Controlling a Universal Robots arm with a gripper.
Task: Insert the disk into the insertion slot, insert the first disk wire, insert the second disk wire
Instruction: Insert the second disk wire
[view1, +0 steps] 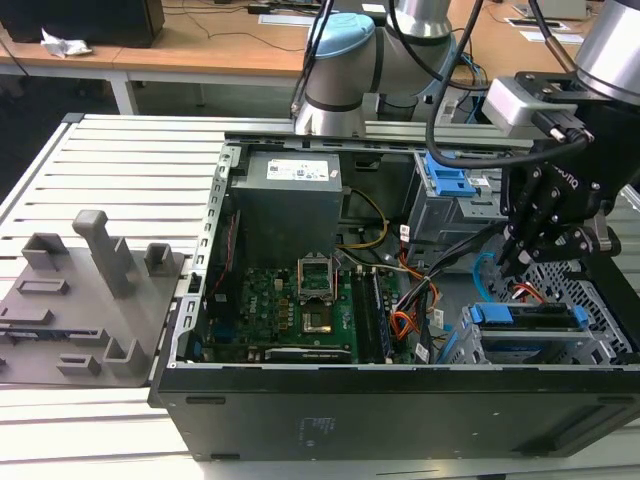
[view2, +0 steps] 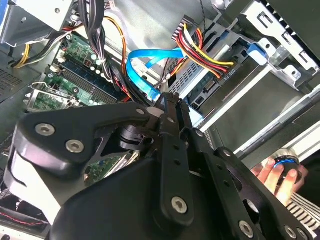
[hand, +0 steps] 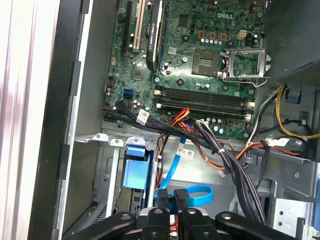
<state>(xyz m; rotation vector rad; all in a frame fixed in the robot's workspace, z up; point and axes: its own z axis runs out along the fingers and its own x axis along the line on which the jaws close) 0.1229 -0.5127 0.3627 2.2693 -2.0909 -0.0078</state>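
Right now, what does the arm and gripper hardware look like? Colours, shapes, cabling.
The arm has silver-grey tube sections with light-blue joint caps, and black cables run along it. A light-grey box sits near the wrist. The gripper is matte black, built of linked finger segments joined by silver screws and pins, seen close up in the second wrist view. The gripper's body carries small white lettering.

One open computer case (view1: 400, 400) lies on the table, and everything counted sits in or beside it: one motherboard (view1: 290, 305), one grey power supply (view1: 290, 205), one light-blue flat cable (hand: 187, 192) and one disk (view1: 525, 318) in a blue carrier. Over the case hangs one gripper (view1: 515, 262). Beside the case, toward the exterior view's left, lies one grey fixture plate (view1: 85, 300).
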